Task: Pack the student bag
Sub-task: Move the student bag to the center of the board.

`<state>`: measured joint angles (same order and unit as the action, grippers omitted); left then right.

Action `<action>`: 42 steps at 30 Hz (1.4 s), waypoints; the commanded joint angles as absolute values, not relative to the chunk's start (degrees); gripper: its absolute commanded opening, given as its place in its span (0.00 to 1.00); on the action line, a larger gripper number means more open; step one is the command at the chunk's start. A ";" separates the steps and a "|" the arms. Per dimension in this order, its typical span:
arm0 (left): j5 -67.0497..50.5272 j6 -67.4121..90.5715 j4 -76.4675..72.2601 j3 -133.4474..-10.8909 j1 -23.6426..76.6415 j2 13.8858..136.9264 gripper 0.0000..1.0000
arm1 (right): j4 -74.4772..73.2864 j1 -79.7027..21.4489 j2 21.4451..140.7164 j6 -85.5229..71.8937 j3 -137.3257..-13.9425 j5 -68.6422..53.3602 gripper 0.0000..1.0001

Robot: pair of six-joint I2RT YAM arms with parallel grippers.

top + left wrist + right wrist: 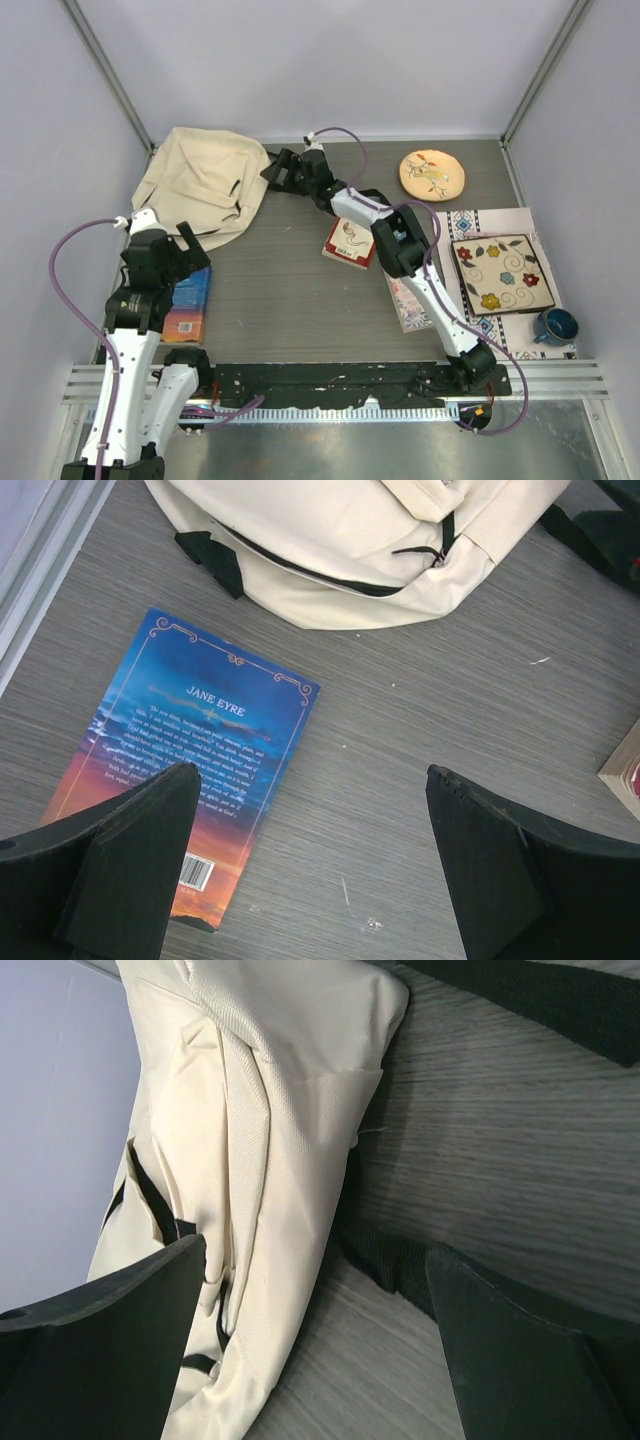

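**Packing at opening stage: both grippers empty**

The bag (200,180) lies at 10 o'clock on the table (290,300), with no opening seen. The right gripper (282,168) is held wide open at the bag's 3 o'clock edge, gripping nothing. The left gripper (310,772) is spread, empty, above a blue book (190,750). Opening the bag is judged necessary next.

We count 1 cream backpack (200,180). We count 3 books: 1 blue book (190,295), 1 red and white book (348,243) and 1 pale book (408,305), partly hidden. We count 1 round tan disc (432,175), 1 patterned mat (480,222), 1 square flowered plate (502,274) and 1 blue mug (556,326). We count 2 robot arms: 1 left arm (130,330) and 1 right arm (435,295).
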<state>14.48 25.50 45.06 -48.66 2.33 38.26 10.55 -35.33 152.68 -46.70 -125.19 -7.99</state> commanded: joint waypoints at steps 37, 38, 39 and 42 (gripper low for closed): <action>8.96 24.61 42.80 -48.69 0.26 39.46 0.99 | 22.15 -38.58 143.46 -48.96 -134.30 5.89 0.01; 9.05 24.52 42.80 -48.69 0.26 39.20 1.00 | 22.06 -38.58 142.57 -48.78 -134.21 6.06 0.01; 8.97 24.52 42.72 -48.78 0.18 39.20 1.00 | 21.97 -38.50 141.60 -48.69 -133.25 6.50 0.01; 8.97 24.43 42.63 -48.69 0.18 38.50 1.00 | 23.64 -38.41 136.07 -48.52 -126.87 8.08 0.01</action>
<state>9.80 25.08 44.80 -48.49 0.62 39.70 14.66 -38.92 148.99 -49.63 -131.52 2.46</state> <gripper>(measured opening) 0.994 0.073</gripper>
